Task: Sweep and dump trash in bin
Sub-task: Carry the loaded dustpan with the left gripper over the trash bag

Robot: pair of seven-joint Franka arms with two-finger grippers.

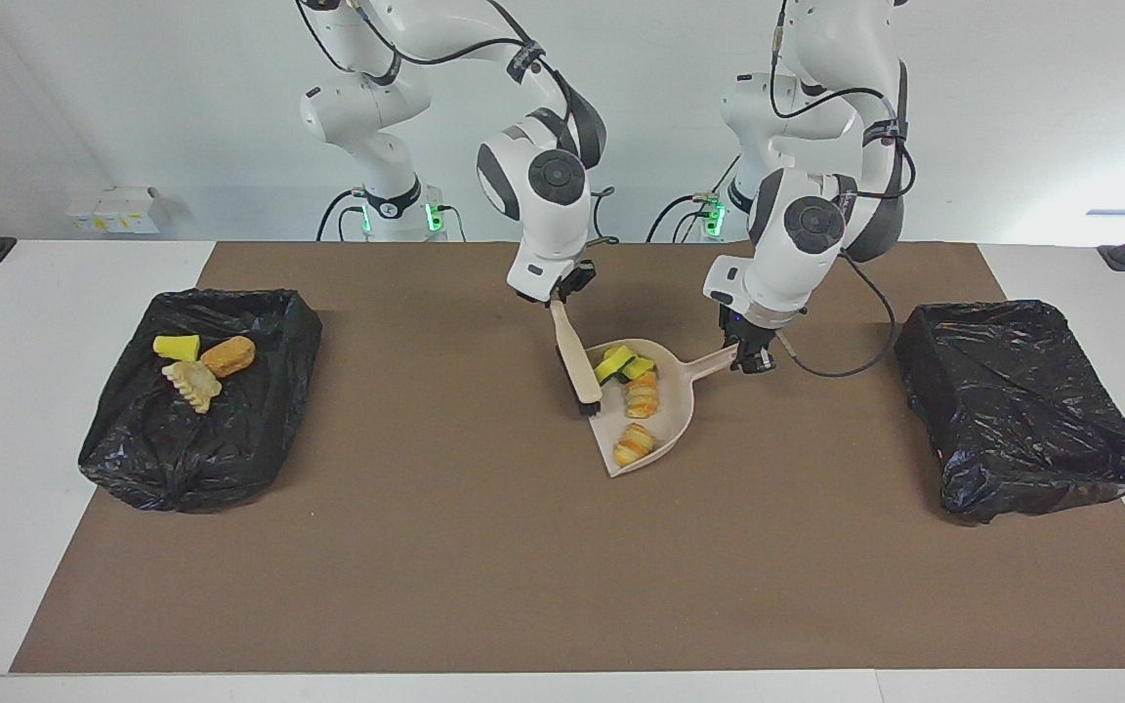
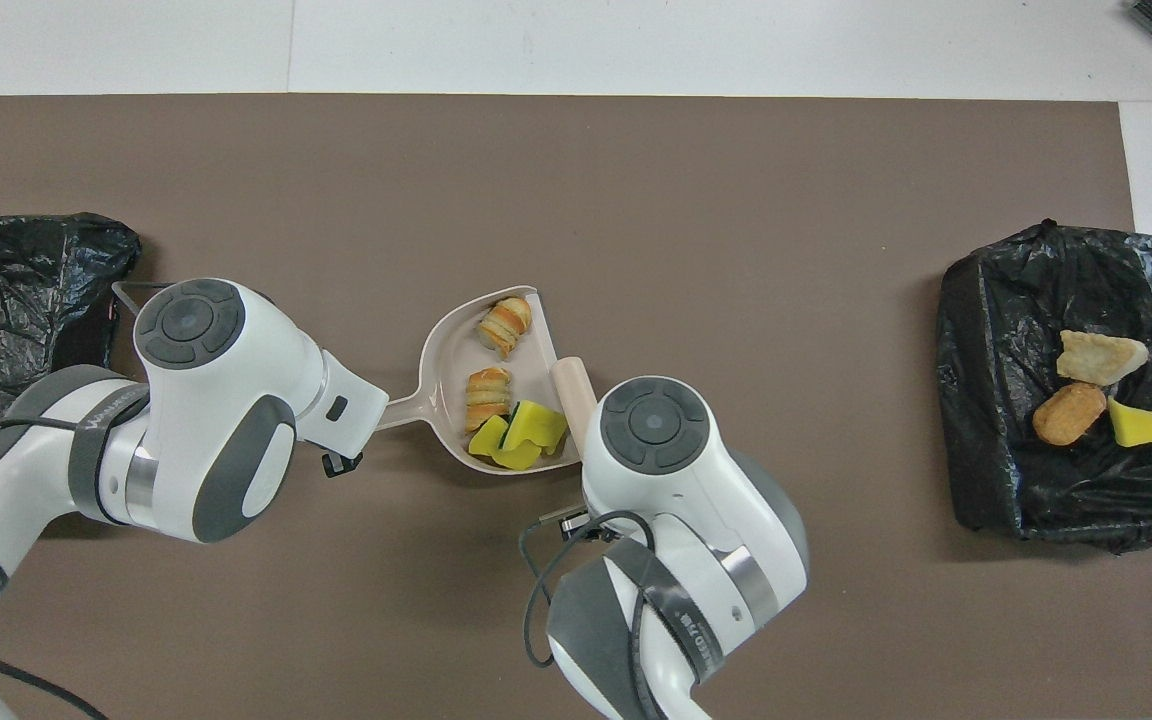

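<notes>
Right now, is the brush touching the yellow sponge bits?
Apart. The facing view shows beige pan floor between the brush and the yellow sponge bits in the dustpan.

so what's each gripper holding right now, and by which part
The left gripper is shut on the beige plastic dustpan, gripping the end of its handle. The right gripper is shut on the beige-handled black-bristled brush, gripping its handle's top.

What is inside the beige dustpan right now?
The dustpan holds two yellow sponge chunks and two golden-brown bread pieces beside them. The rest of its floor shows bare; nothing there is covered.
</notes>
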